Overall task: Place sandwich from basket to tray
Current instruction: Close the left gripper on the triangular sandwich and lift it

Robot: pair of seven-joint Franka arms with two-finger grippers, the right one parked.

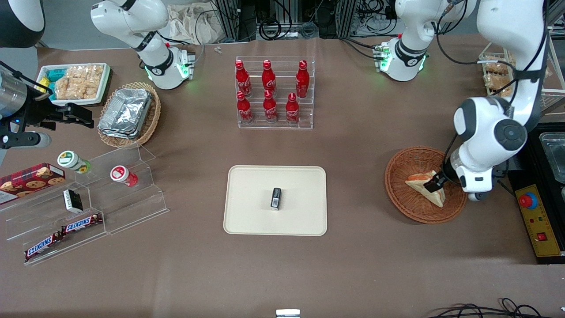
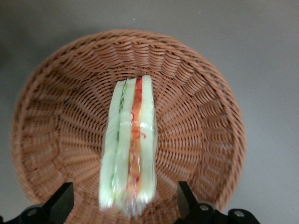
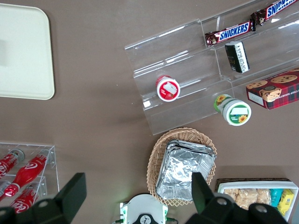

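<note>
The sandwich (image 1: 423,186) (image 2: 130,149), a pale wedge with red and green filling, stands on edge in the round reddish-brown basket (image 1: 399,194) (image 2: 205,116) toward the working arm's end of the table. My left gripper (image 1: 438,180) (image 2: 125,203) is above the basket and open. Its black fingers (image 2: 63,201) hang above the sandwich's near end, with a gap showing on both sides. The cream tray (image 1: 247,216) lies at mid-table, toward the parked arm from the basket. A small black packet (image 1: 276,198) rests on it.
A clear rack of red bottles (image 1: 273,92) stands farther from the camera than the tray. A black and yellow control box with a red button (image 1: 532,212) sits beside the basket. A clear stepped stand (image 1: 110,194), a foil-filled tan basket (image 1: 128,114) and a white snack tray (image 1: 73,81) lie toward the parked arm's end.
</note>
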